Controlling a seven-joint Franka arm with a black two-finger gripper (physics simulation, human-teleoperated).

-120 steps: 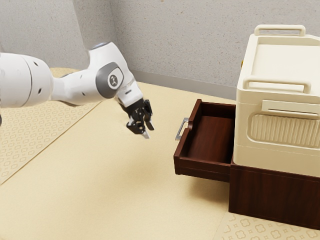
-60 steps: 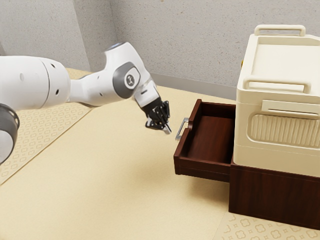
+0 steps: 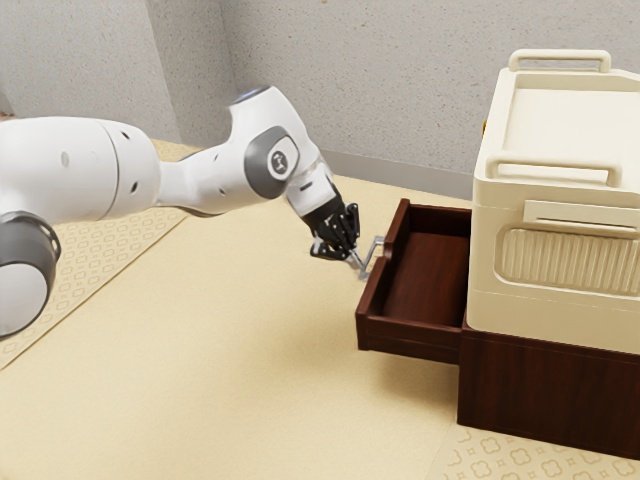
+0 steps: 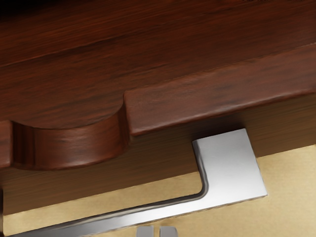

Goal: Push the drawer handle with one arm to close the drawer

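The gripper (image 3: 359,264) is shut, its tips at the silver handle (image 3: 370,259) on the side of the handle away from the drawer. The dark red-brown drawer (image 3: 412,328) stands pulled out of its cabinet (image 3: 540,390). In the wrist view, the tips of my gripper (image 4: 156,231) show close together beside the long bar of the handle (image 4: 228,165), and the drawer's front edge (image 4: 222,106) with its rounded notch lies beyond. Whether the tips touch the bar is hard to tell.
A cream box-like appliance (image 3: 560,285) with handles on top stands on the cabinet. The tan tabletop (image 3: 220,350) stretches below the arm and around the drawer. A speckled wall (image 3: 370,90) rises behind.
My gripper has moved toward the exterior view's right, from well short of the handle up to it. The drawer and its handle have shifted slightly inward, toward the cabinet.
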